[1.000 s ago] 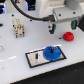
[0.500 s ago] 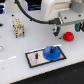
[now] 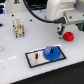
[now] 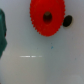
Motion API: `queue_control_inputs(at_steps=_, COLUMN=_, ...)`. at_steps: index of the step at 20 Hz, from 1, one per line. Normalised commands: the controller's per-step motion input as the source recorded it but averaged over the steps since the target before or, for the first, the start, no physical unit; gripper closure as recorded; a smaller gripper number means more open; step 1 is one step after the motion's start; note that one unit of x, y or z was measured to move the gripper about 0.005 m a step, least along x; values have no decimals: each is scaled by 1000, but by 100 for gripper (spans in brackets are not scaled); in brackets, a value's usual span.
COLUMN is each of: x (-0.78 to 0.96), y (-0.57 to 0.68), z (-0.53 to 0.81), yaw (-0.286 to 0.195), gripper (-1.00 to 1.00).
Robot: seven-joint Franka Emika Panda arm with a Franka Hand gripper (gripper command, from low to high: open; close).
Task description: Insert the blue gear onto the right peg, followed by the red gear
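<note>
Step 1 of 2 judged done: blue gear point(image 3: 51, 53) lying flat on the grey plate point(image 3: 36, 58), toward the plate's end nearer the exterior view's right, apparently seated over the right peg, the dark peg itself visible through the disc's centre hole. Second dark pin point(image 3: 37, 53) standing bare on the plate's other half. Step 2 in hand: red gear point(image 3: 68, 36) resting on the white worktop point(image 3: 15, 67) near the edge at the exterior view's right, beyond the plate and well apart from the blue gear. In the wrist view, red gear point(image 4: 47, 18) seen from directly above, hub hole dark at its centre, a small dark spot point(image 4: 67, 21) just beside its rim, nature unclear. Gripper hanging above the red gear with a green fingertip visible at the wrist view's left edge, so probably open; nothing seen clamped. Next move likely calling for a straight descent centred on the raised hub, a firm pinch, a lift, a carry across to the blue gear, then careful alignment of the hub hole over the peg before release. Risk: a slightly off-centre grasp tilting the small disc.
</note>
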Motion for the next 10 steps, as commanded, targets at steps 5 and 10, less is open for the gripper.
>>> queue_control_inputs(at_steps=5, x=-67, y=13, z=-311, yaw=0, gripper=-100)
queue_control_inputs(at_steps=10, x=-109, y=4, z=-279, yaw=0, gripper=-100)
